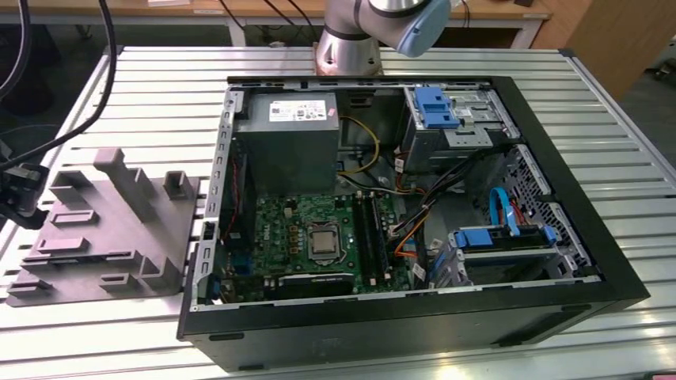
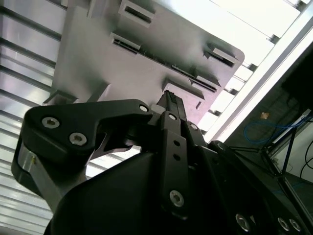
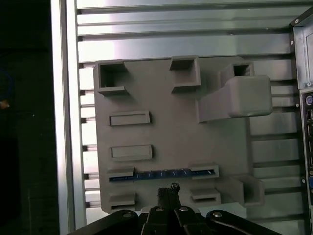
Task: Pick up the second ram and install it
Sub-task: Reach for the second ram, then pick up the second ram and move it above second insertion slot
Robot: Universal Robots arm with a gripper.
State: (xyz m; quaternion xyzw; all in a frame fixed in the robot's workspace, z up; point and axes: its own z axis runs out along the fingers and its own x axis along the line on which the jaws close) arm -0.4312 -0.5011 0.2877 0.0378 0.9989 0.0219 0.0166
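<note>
Sitting in the grey holder [image 3: 186, 127], the second ram [image 3: 151, 175] just beside the tool [image 3: 168, 190].

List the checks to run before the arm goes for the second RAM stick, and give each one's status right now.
1. Stick seated: ok, the second ram lies on edge in a slot of the grey fixture.
2. Approach: ok, the gripper is just short of the stick and not touching it.
3. Ready to grasp: not ok, the fingers are closed together and hold nothing.
4. Access: ok, the computer case is open and the motherboard is exposed.
5. Free place among the memory slots: cannot tell.
</note>
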